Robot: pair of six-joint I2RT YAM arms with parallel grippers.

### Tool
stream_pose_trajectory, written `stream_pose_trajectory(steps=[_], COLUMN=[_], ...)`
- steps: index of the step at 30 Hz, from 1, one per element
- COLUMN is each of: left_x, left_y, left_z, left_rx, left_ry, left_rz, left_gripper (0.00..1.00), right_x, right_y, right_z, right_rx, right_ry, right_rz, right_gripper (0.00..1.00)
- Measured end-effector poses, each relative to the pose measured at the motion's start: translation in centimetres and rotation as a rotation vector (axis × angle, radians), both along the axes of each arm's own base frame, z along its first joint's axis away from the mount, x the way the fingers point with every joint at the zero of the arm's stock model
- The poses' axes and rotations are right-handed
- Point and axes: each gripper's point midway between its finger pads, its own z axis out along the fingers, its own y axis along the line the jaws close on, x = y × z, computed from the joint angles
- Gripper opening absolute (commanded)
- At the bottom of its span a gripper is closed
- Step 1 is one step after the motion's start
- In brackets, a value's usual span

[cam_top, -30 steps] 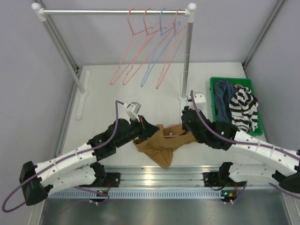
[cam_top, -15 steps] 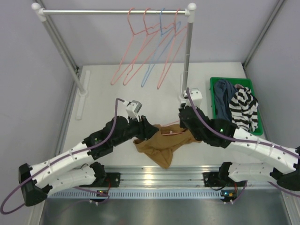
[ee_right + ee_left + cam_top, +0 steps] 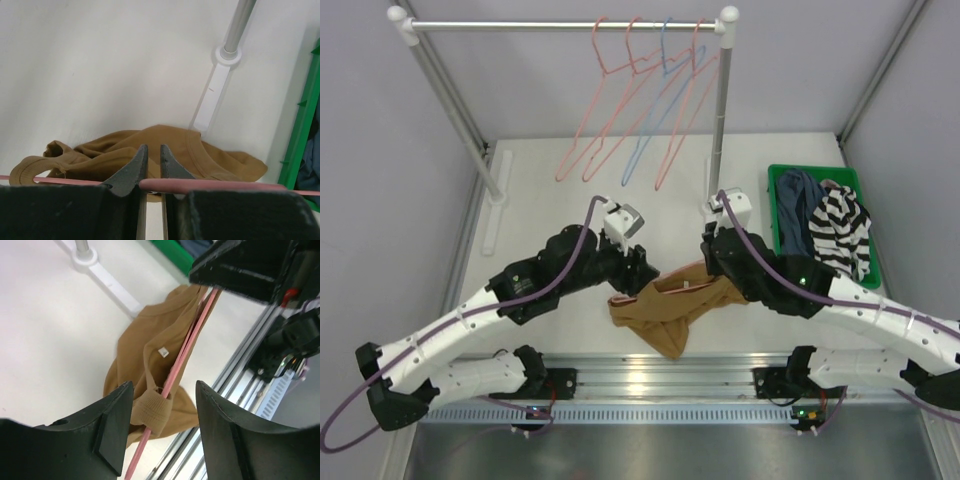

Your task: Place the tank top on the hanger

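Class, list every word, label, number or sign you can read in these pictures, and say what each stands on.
No text is readable in any view.
The white tag on the tank top: too small to read.
The red mark on the rack foot: blurred, no legible character.

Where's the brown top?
Overhead view: the tank top is bunched at the table's front middle, left of the green bin, a strap around the pink hanger.
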Motion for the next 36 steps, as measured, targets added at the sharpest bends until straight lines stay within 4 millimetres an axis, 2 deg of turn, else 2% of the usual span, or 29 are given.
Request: stream_pose_trajectory(steps=[7, 10, 21, 29, 33, 36], left_x=[-0.4, -0.8, -1.8, -1.8, -1.6, -1.3], left_y=[0.7, 1.4, 1.3, 0.4, -0.1, -0.5], left_z=[-4.4, -5.4, -6.0, -8.1, -8.1, -7.8], left_rx=[0.223, 0.274, 0.291, 0.314, 0.300, 0.279], left_ry=[0.045, 0.059, 0.068, 0.091, 0.081, 0.064], left_rz=[-0.060, -0.078, -0.149, -0.184, -0.186, -0.184], left_gripper=[0.58, 0.58, 0.57, 0.54, 0.50, 0.39], right_x=[-0.2, -0.3, -0.5, -0.6, -0.6, -0.7], right_y=[0.2, 0.3, 0.5, 0.6, 0.6, 0.7], right_z=[-0.1, 0.0, 0.0, 1.0, 1.6, 1.6], right_rx=[-0.008, -0.003, 0.000, 0.017, 0.031, 0.031], right_ry=[0.005, 0.006, 0.012, 0.007, 0.000, 0.002], right_rz=[0.024, 0.029, 0.050, 0.058, 0.061, 0.065], right_gripper=[0.00, 0.00, 0.00, 0.00, 0.00, 0.00])
